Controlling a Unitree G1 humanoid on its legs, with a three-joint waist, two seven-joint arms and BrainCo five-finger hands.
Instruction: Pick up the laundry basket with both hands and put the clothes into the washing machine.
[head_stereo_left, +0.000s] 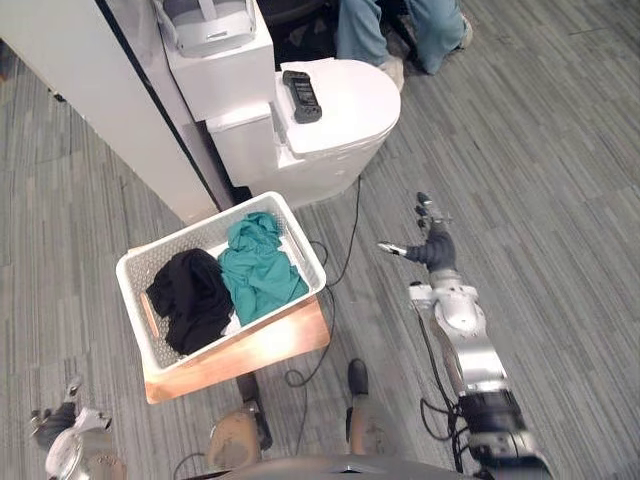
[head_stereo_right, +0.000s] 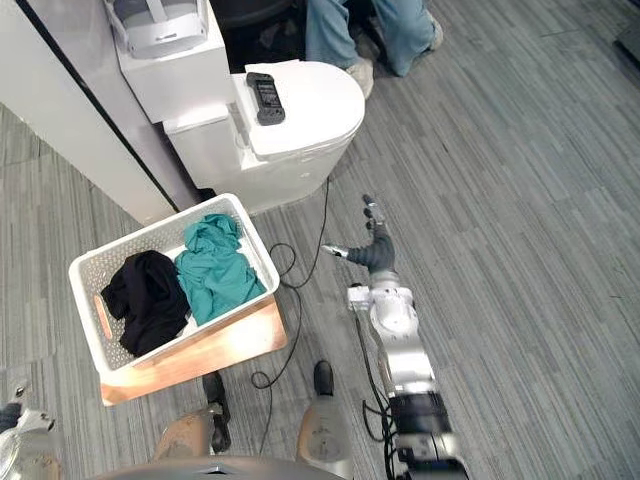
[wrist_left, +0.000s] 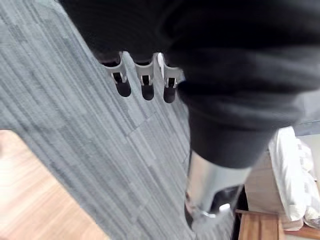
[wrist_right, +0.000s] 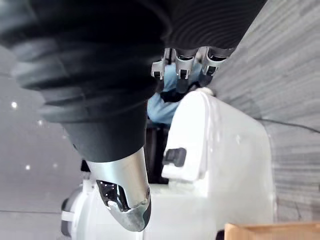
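A white laundry basket (head_stereo_left: 304, 243) sits on a low wooden stand (head_stereo_left: 262, 348), left of centre. A black garment (head_stereo_left: 190, 296) and a teal garment (head_stereo_left: 258, 270) lie inside it. Behind it stands the white toilet (head_stereo_left: 340, 120) with its rounded lid down. My right hand (head_stereo_left: 434, 243) hovers over the carpet to the right of the basket, apart from it, fingers (wrist_right: 182, 67) straight and spread, holding nothing. My left hand (head_stereo_left: 52, 424) hangs low at the near left, away from the basket, with straight fingers (wrist_left: 145, 82) over bare carpet.
A dark handheld device (head_stereo_left: 301, 96) lies on the toilet's lid. A white headset (head_stereo_left: 205, 24) rests on a white box behind it. A seated person in jeans (head_stereo_left: 400, 30) is at the back. A white panel (head_stereo_left: 90, 100) stands far left. A black cord (head_stereo_left: 345, 245) runs beside the basket.
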